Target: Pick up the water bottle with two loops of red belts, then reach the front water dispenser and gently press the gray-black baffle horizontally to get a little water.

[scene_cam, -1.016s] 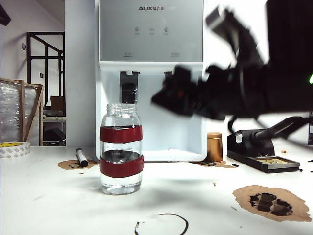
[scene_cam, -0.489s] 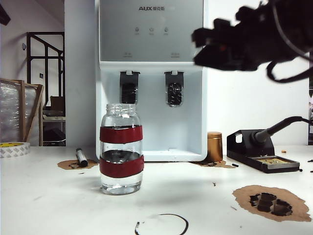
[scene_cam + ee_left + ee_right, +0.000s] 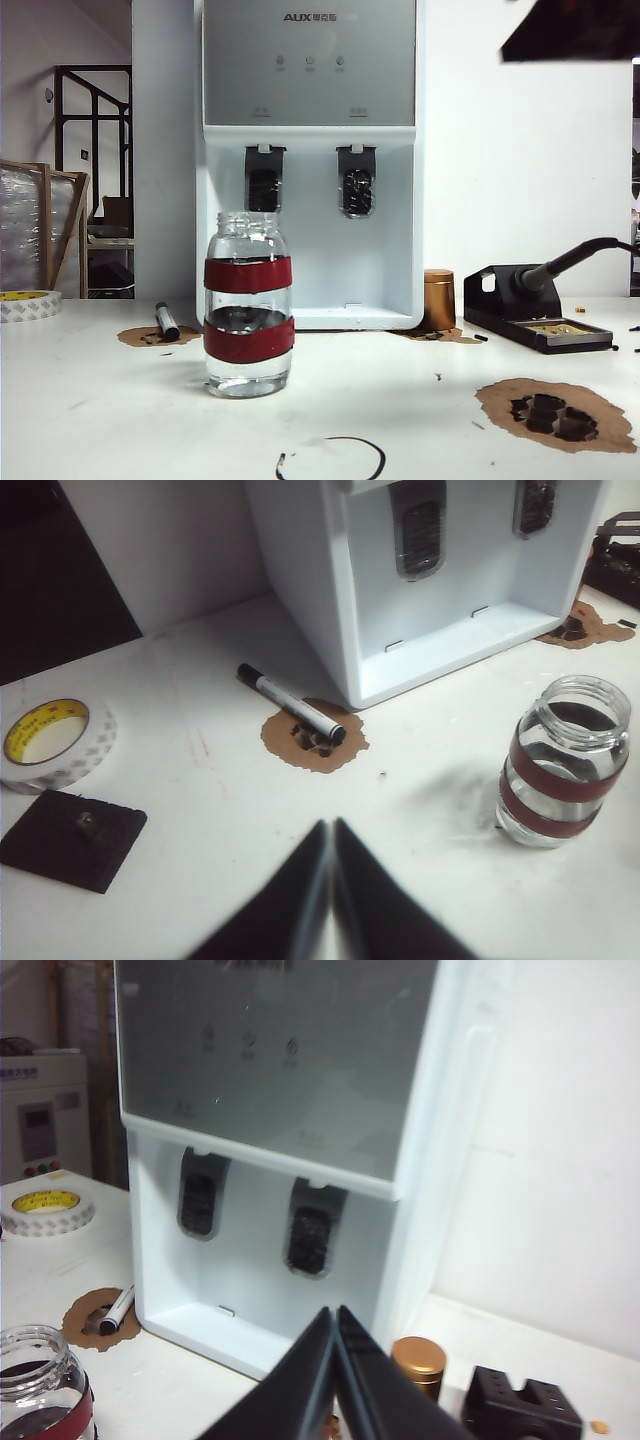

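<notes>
The water bottle (image 3: 249, 304) stands ungrasped on the tabletop (image 3: 100, 400) in front of the water dispenser (image 3: 309, 160), some water already in it, so pick-up and the press on the gray-black baffle (image 3: 357, 190) are done. Both tools are pinched empty: the left tool (image 3: 331, 830) beside the bottle, the right tool (image 3: 334, 1317) raised before the dispenser. A marker (image 3: 290, 704), tape roll (image 3: 50, 742) and copper cylinder (image 3: 439, 299) flank the dispenser, blocking nothing.

the small clear glass water bottle (image 3: 249, 304) with two broad red bands stands upright and uncapped on the white table, holding a little water. at its 12 o'clock rises the tall white water dispenser (image 3: 309, 160) with a gray upper panel. in the dispenser's recessed bay, at 1 o'clock from the bottle, hangs the mottled gray-black baffle (image 3: 356, 186).
</notes>
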Available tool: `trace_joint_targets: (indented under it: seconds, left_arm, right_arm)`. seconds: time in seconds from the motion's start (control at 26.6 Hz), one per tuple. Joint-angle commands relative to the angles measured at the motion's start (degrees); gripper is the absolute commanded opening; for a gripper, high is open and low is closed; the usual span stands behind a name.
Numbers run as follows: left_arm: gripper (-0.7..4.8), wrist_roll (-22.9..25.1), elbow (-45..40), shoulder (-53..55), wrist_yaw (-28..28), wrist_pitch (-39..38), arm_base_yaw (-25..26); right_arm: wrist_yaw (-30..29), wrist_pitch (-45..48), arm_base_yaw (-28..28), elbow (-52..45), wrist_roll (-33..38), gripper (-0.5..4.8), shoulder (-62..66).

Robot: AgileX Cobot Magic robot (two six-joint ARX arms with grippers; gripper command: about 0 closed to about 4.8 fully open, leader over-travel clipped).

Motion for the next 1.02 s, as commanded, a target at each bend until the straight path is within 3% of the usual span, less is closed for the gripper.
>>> trace_joint_targets:
  seconds: [0.04, 0.38, 0.49, 0.6, 1.02]
  left_arm:
    - [0.06, 1.64, -0.48, -0.33, -0.44, 2.05, 0.13]
    - [-0.05, 1.73, -6.21, -6.34, -1.53, 4.9, 2.38]
    - [-0.05, 1.77, -6.64, -9.38, -1.64, 5.22, 3.96]
    - [-0.05, 1.77, -7.08, -10.38, -6.64, 6.99, 4.42]
    - [-0.05, 2.14, -11.32, -10.36, -7.82, 12.07, 4.42]
  right_arm:
    - [0.72, -7.89, -0.02, 0.15, -0.04, -0.01, -6.29]
    - [0.61, -20.46, -0.02, 0.17, 0.48, -0.01, -21.49]
    - [0.7, -22.47, -0.02, 0.17, 0.61, -0.02, -22.64]
    - [1.2, -25.92, -0.02, 0.15, 0.63, -0.02, -22.64]
    - [3.56, -33.0, -0.02, 0.11, 0.42, -0.02, -22.67]
